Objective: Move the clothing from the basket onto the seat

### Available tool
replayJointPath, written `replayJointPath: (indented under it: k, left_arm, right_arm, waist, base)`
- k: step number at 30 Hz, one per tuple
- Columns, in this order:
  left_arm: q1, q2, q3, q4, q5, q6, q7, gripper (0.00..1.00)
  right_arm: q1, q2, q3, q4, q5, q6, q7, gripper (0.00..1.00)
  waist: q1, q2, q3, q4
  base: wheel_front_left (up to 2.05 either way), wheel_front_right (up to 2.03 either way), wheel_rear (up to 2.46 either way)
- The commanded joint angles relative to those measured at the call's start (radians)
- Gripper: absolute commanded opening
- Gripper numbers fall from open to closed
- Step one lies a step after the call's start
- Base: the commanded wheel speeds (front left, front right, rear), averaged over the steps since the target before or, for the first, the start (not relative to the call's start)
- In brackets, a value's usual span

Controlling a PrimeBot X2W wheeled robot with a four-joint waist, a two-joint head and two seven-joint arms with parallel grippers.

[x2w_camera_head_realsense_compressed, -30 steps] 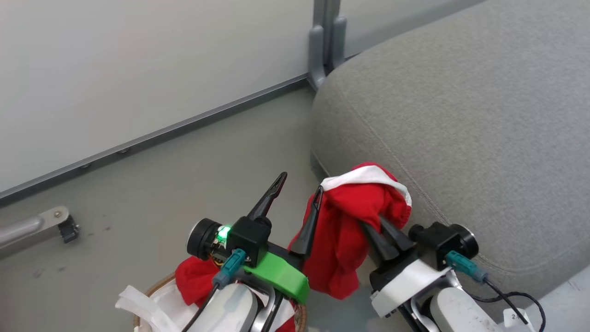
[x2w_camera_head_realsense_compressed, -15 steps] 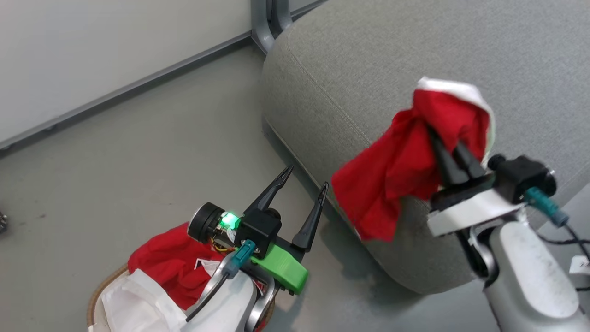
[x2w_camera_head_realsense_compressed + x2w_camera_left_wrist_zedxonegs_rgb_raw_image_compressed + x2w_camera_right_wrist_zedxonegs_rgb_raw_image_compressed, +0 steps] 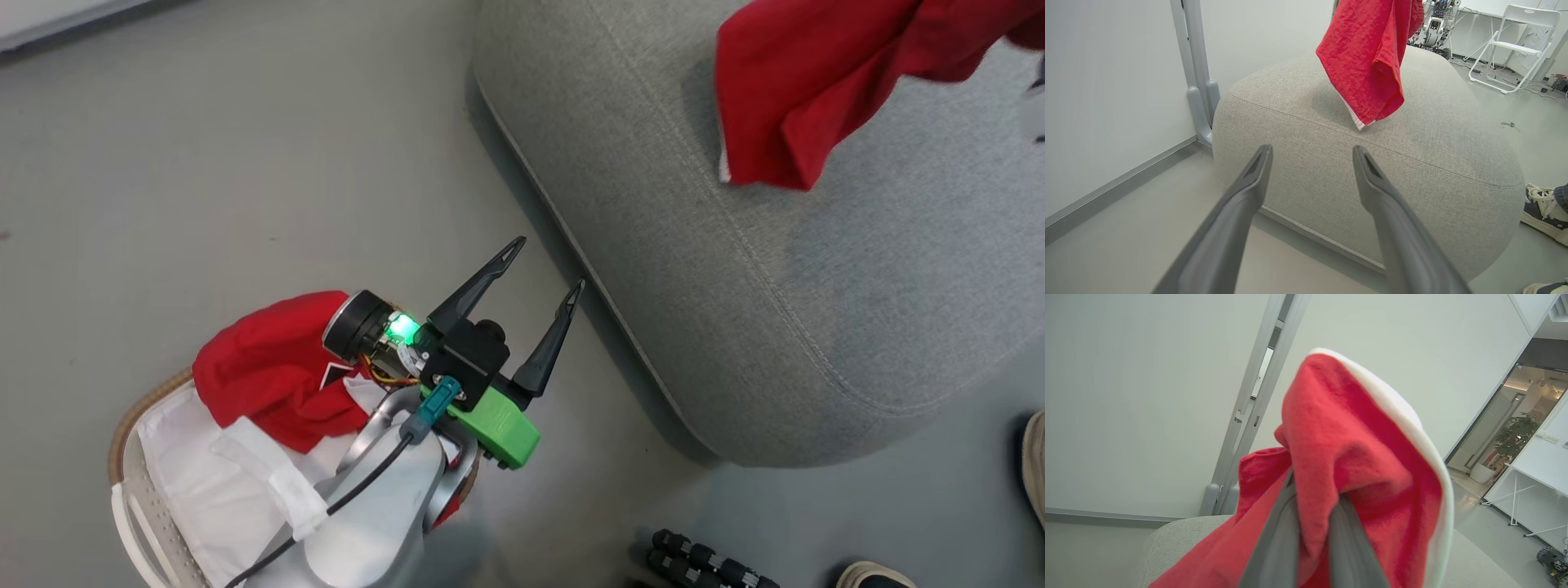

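Observation:
A red garment [image 3: 804, 90] with a white edge hangs in the air over the grey seat [image 3: 816, 269], its lower tip just above the cushion [image 3: 1372, 73]. My right gripper [image 3: 1312, 522] is shut on this clothing [image 3: 1347, 457], the cloth bunched between and draped over its two fingers. More red clothing [image 3: 273, 367] lies heaped in the basket [image 3: 135, 498] at the lower left, over its white liner [image 3: 220, 490]. My left gripper [image 3: 547, 265] stands open and empty above the floor between the basket and the seat; it faces the seat's side [image 3: 1312, 161].
A grey upright post [image 3: 1196, 77] and a white wall stand behind the seat. A person's shoes [image 3: 1545, 210] are on the floor at the seat's right, with a black ribbed object [image 3: 702, 559] nearby. A white folding chair [image 3: 1515, 45] stands far back.
My right gripper has carried the red garment up and over the seat, toward the upper right. The head camera has tilted down, showing more of the basket. The left gripper stays open.

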Motion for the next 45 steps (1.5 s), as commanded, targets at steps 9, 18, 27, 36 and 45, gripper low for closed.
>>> replayJointPath:
  k: [9,18,27,36,45]
  left_arm:
    - [-0.094,0.025,-0.01,0.021,0.024,-0.011,-0.001,1.0]
    - [-0.11,0.032,0.008,0.017,0.023,-0.001,-0.001,1.0]
    - [-0.093,0.036,0.029,0.054,0.009,0.005,-0.001,1.0]
    - [-0.066,0.04,0.056,0.088,-0.003,0.003,-0.001,1.0]
    - [-0.002,0.012,0.102,0.082,-0.021,0.021,-0.001,1.0]
  right_arm:
    - [-0.213,-0.097,-0.094,0.149,-0.037,-0.001,-0.002,0.0]
    - [-0.228,-0.079,-0.188,0.372,-0.119,-0.001,-0.002,0.0]
    - [-0.139,0.02,-0.298,0.497,-0.138,-0.001,-0.002,1.0]
    - [0.009,0.075,-0.285,0.43,-0.158,-0.001,-0.002,1.0]
    - [0.174,0.146,-0.17,0.242,-0.094,-0.001,-0.002,1.0]
  waist:
    - [-0.0002,-0.0001,0.23,0.14]
    - [-0.0002,-0.0001,0.295,0.197]
    - [-0.0002,-0.0001,0.27,0.185]
    - [-0.0002,-0.0001,0.168,0.162]
    - [-0.0002,-0.0001,0.036,0.186]
  base:
    - [0.0,0.0,0.0]
    - [0.0,0.0,0.0]
    - [0.0,0.0,0.0]
    - [0.0,0.0,0.0]
    - [0.0,0.0,0.0]
